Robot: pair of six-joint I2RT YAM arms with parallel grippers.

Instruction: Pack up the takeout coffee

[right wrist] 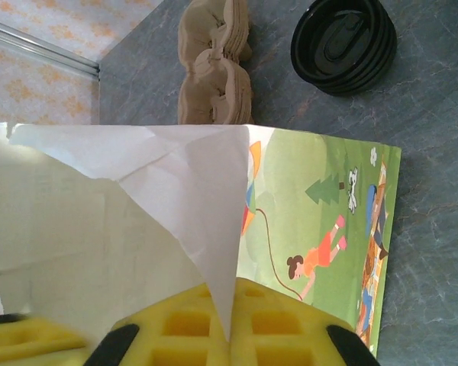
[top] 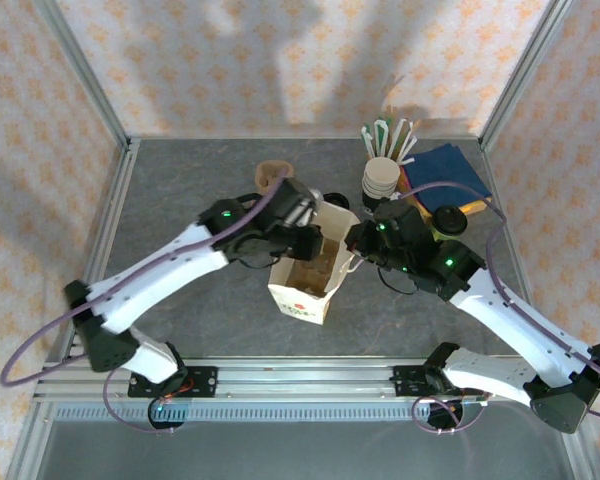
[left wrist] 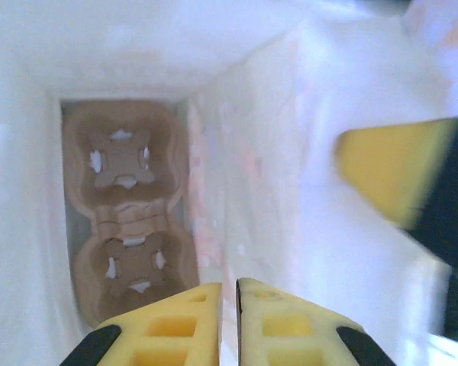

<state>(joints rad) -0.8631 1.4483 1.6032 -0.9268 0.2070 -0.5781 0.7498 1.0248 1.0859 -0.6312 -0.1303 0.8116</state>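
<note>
Grey table (top: 180, 190) bears the takeout coffee (top: 447, 222); black lid, cream rim.

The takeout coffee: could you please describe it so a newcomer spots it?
On the table's right side lie blue napkins. Just on their near side stands the takeout coffee. Unlike the tall cup stack beside it, it is one small cup with a black lid.

cup carrier (left wrist: 126, 221) partly hidden behind left pincer (left wrist: 229, 293), bag (left wrist: 290, 152) blurred
</note>
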